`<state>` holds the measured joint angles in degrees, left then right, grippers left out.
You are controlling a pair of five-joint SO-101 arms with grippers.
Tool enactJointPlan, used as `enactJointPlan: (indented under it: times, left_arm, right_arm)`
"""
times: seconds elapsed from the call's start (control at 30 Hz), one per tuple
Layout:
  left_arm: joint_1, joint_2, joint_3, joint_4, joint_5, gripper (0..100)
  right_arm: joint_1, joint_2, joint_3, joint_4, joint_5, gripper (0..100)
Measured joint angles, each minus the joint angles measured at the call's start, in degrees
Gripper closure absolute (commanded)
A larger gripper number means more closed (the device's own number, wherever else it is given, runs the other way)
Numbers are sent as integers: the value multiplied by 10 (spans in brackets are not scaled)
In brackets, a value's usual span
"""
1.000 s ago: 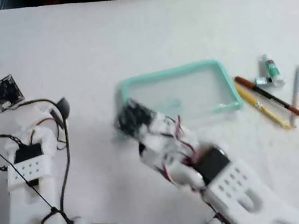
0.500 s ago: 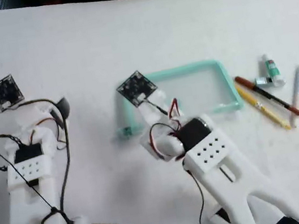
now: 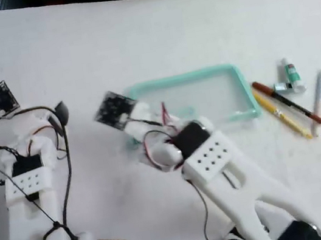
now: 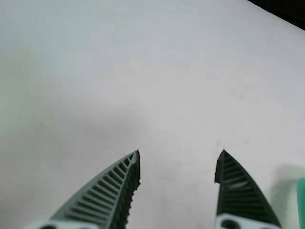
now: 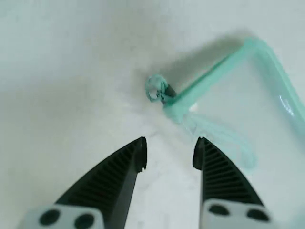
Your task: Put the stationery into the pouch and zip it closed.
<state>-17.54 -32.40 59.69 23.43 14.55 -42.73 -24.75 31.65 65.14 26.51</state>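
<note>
Pouch point(image 3: 184, 77) lies flat mid-table, a bit right of centre. It is clear with a teal border, and its long axis runs parallel to the far edge of the table point(image 3: 133, 32). The zipper pull point(image 5: 155, 89) sits at the near-left corner and sticks out past the corner, away from the pouch. A pale teal strip curls off next to that corner; I can't tell whether the mouth is open or zipped.

Stationery is all outside the pouch, on the table between its right end and the right edge:
- brown pen point(image 3: 287, 102) lies diagonal, its far end by the pouch's right side and its near end towards the right edge
- yellow pencil point(image 3: 280, 115) lies just beside it on the near side, on the same diagonal
- white pen point(image 3: 318, 93) runs roughly far-to-near, and its near tip meets the brown pen's end
- small green-and-white tube point(image 3: 290, 72) sits farthest back; its type is unclear

Right gripper point(image 5: 170, 148) has its jaws spread with nothing between them. The tips are over bare table just short of the pull — no contact. From above, the right arm point(image 3: 209, 155) covers the pouch's near-left corner.

Left gripper point(image 4: 180, 164) is also spread and empty over bare table towards the left edge, well apart from the pouch — a teal sliver is cut off at the edge of its wrist view.
</note>
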Motion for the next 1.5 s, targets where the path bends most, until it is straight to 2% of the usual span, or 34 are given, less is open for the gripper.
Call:
enactJointPlan:
  times: [0.13,0.3,0.47,0.7,0.87,1.13,1.5]
  left_arm:
    - [-14,0,0,0,0,740]
    - [-20,0,0,0,0,740]
    - [-20,0,0,0,0,740]
    - [-20,0,0,0,0,740]
    - [-20,0,3,-11,0,740]
    - [-20,0,3,-11,0,740]
    - [-20,0,3,-11,0,740]
  right_arm:
    - [-36,83,-79,3,1,829]
    - [-40,164,-133,-1,1,829]
    - [-44,166,-135,-36,-28,829]
    - [-43,129,-97,-89,-33,829]
    - [-51,120,-90,-91,-33,826]
    - [-117,120,-90,-66,-33,826]
    - [-117,120,-90,-65,-33,826]
